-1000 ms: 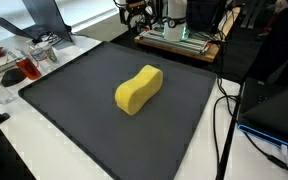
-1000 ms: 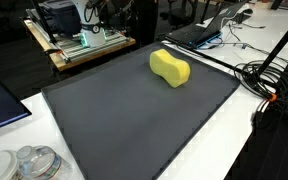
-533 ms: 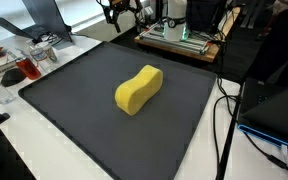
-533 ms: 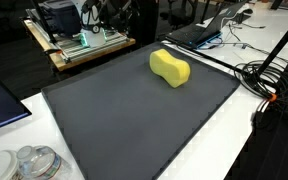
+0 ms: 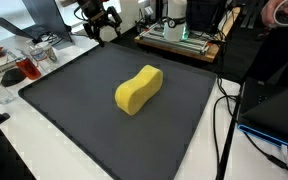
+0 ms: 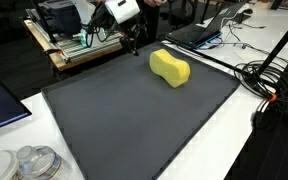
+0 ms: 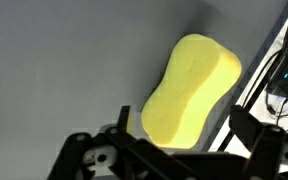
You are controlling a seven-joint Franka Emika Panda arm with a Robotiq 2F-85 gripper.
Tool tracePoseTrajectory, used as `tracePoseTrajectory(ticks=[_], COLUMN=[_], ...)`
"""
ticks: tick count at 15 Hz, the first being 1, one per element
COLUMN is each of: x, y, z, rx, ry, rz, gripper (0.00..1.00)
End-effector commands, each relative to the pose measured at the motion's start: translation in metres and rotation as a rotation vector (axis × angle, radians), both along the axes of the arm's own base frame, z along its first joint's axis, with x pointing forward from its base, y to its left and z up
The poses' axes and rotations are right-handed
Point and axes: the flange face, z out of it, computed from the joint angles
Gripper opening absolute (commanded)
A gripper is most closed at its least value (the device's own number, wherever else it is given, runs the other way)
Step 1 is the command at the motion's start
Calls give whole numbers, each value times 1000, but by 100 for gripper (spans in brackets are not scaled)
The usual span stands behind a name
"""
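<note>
A yellow, peanut-shaped sponge (image 5: 138, 90) (image 6: 170, 67) lies on a dark grey mat (image 5: 84, 110) (image 6: 134, 120), in both exterior views. My gripper (image 5: 100, 24) (image 6: 133, 40) hangs in the air over the mat's far edge, apart from the sponge. In the wrist view the sponge (image 7: 189, 90) fills the centre below, and my gripper (image 7: 184, 125) frames it with black fingers (image 7: 122, 118) spread wide. The gripper is open and holds nothing.
A wooden tray of equipment (image 5: 180, 40) (image 6: 79, 45) stands behind the mat. Glass containers (image 5: 26, 66) sit beside one mat edge, and jars (image 6: 29, 163) stand near a corner. A laptop (image 6: 199, 32) and loose cables (image 6: 274, 80) (image 5: 224, 110) lie along another side.
The arm has swung in from the equipment at the back, so the gripper now hangs over the mat's far edge near the sponge. The sponge has not moved.
</note>
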Motion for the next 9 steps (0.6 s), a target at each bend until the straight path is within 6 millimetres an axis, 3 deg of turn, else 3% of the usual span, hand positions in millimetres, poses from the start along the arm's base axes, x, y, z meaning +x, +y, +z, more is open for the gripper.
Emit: tracePoseTrajectory(ticks=[1, 9], x=[54, 146], y=[-11, 21], z=[-2, 14], rx=[24, -105], ry=[9, -48], rz=[16, 157], gripper=[100, 100])
